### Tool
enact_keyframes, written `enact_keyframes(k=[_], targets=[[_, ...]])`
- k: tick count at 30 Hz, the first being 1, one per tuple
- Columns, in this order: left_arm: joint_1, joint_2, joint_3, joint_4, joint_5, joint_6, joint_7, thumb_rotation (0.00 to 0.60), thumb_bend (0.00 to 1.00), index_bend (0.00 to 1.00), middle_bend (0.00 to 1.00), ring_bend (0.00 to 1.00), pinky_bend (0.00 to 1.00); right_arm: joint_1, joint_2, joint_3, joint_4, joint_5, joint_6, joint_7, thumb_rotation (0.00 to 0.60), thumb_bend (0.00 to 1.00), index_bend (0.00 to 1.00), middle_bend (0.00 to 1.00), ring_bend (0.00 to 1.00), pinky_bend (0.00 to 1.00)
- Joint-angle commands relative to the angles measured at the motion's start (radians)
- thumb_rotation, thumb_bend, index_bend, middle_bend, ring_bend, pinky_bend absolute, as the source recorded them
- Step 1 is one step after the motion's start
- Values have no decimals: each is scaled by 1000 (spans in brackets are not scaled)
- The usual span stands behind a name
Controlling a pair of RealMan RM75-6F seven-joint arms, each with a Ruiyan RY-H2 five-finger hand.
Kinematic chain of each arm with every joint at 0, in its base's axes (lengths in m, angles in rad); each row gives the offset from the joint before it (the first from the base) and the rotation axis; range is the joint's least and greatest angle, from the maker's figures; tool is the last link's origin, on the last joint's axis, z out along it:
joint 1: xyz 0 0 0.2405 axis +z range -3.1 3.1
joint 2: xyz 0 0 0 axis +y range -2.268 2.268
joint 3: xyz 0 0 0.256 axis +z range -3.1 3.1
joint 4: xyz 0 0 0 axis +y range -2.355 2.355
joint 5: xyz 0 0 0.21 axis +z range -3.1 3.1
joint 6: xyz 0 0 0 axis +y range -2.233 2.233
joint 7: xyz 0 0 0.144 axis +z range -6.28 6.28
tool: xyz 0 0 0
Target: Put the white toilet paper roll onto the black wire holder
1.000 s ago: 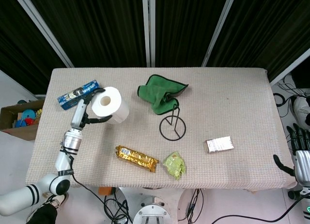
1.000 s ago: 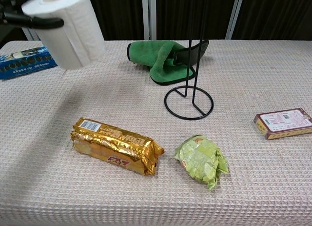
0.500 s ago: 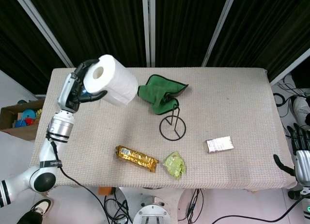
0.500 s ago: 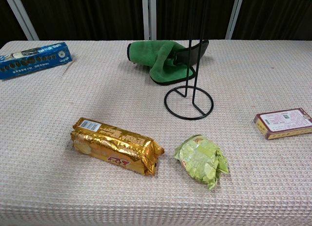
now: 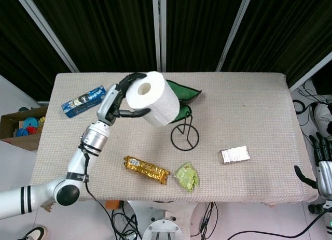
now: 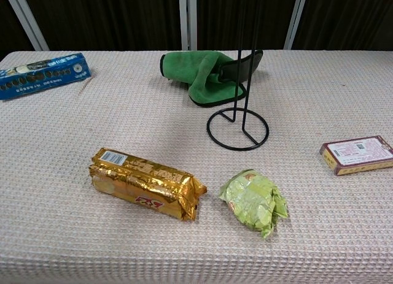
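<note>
In the head view my left hand (image 5: 116,101) grips the white toilet paper roll (image 5: 153,98) high above the table, its cardboard core facing the camera. The roll hangs just up and left of the black wire holder (image 5: 185,137), and hides part of the green cloth. The holder's round base and thin upright rod (image 6: 241,81) stand mid-table in the chest view, where neither the roll nor the left hand shows. My right hand (image 5: 323,170) hangs beside the table's right edge, fingers apart and holding nothing.
A green cloth (image 6: 206,73) lies right behind the holder. A gold snack pack (image 6: 146,182) and a green wrapped packet (image 6: 254,200) lie near the front. A blue packet (image 6: 42,73) sits far left, a small red-brown box (image 6: 358,153) at the right.
My left hand carried the roll up from the table's left side and then right, toward the holder. It left the chest view as it rose. The right hand stayed put.
</note>
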Motion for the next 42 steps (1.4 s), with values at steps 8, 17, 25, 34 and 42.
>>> enact_keyframes(k=[8, 17, 25, 34, 42], targets=[[-127, -158, 20, 59, -46, 56, 154, 600, 188, 514, 601, 424, 560, 1, 0, 5, 14, 18, -14, 17, 600, 209, 0, 0, 0, 0], [-159, -203, 22, 92, -39, 71, 205, 600, 190, 514, 601, 424, 560, 4, -3, 7, 26, 25, -24, 30, 600, 210, 0, 0, 0, 0], [-165, -224, 47, 113, 19, 87, 244, 600, 190, 514, 601, 424, 560, 5, -5, 8, 33, 27, -26, 36, 600, 211, 0, 0, 0, 0], [-169, -247, 68, 137, 71, 95, 269, 600, 190, 515, 601, 424, 560, 5, -8, 8, 37, 31, -31, 34, 600, 214, 0, 0, 0, 0], [-187, -252, 73, 169, 31, 58, 304, 600, 190, 514, 601, 424, 559, 5, -10, 7, 41, 33, -34, 38, 600, 215, 0, 0, 0, 0]])
